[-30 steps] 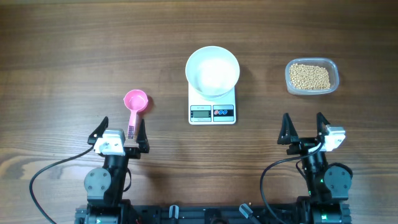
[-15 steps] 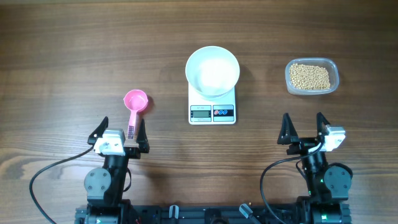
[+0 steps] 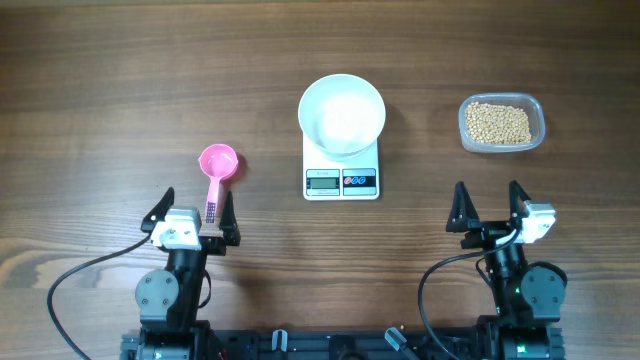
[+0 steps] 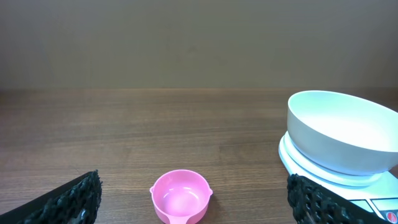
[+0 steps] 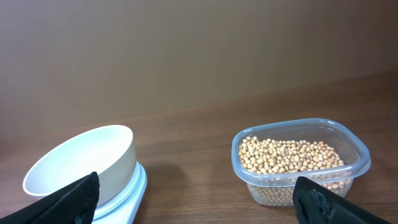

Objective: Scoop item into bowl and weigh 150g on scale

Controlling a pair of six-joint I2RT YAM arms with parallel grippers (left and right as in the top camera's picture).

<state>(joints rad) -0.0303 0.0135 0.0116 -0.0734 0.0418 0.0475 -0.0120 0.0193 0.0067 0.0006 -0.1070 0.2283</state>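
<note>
The white bowl (image 3: 342,114) (image 4: 342,134) (image 5: 87,162) stands empty on the small white scale (image 3: 341,175) (image 4: 323,177) (image 5: 127,196) at the table's middle. The item, tan beans (image 3: 497,122) (image 5: 289,155), fills a clear plastic tub (image 3: 536,113) (image 5: 348,165) to the right. A pink scoop (image 3: 217,170) (image 4: 180,196) lies left of the scale, handle toward me. My left gripper (image 3: 195,206) (image 4: 194,202) is open just in front of the scoop's handle, holding nothing. My right gripper (image 3: 488,200) (image 5: 196,202) is open near the front edge, short of the tub, with nothing between its fingers.
Both arm bases and their cables sit at the table's front edge. Bare wooden tabletop (image 3: 120,80) stretches to the left and behind the bowl. A plain wall rises behind the table in both wrist views.
</note>
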